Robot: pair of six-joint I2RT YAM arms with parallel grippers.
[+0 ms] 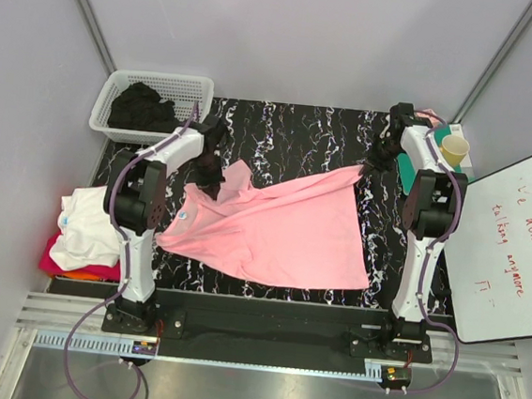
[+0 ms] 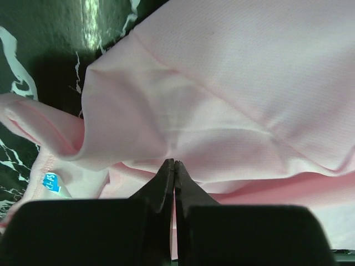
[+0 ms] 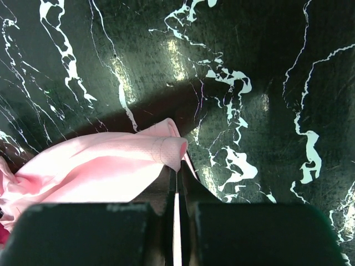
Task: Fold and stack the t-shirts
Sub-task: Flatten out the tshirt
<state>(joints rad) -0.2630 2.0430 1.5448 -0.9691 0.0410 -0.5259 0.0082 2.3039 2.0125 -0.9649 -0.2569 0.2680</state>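
1. The pink shirt (image 1: 282,225) covers most of the middle of the table (image 1: 292,127). Bare black marble shows along the table's far edge and in a narrow strip at its near edge.
2. The shirt's lower hem corner lies close to the table's near edge. At the table's right edge stand a whiteboard (image 1: 515,252) and a paper cup (image 1: 454,148).
3. A white basket (image 1: 187,86) sits on the table's far left corner.
4. Count: one pink shirt, and a pile on the table's left edge of one white shirt (image 1: 84,224), one orange shirt (image 1: 56,235) and one magenta shirt (image 1: 75,269). How many black shirts (image 1: 143,110) are in the basket I cannot tell.
5. The left gripper (image 2: 174,163) is shut and empty just over the pink shirt near its collar, toward the table's left side.
6. The right gripper (image 3: 177,166) pinches a hem corner of it, toward the table's far right.
7. The pink cloth is held up by the right gripper only, creased, with a blue neck tag (image 2: 51,182).
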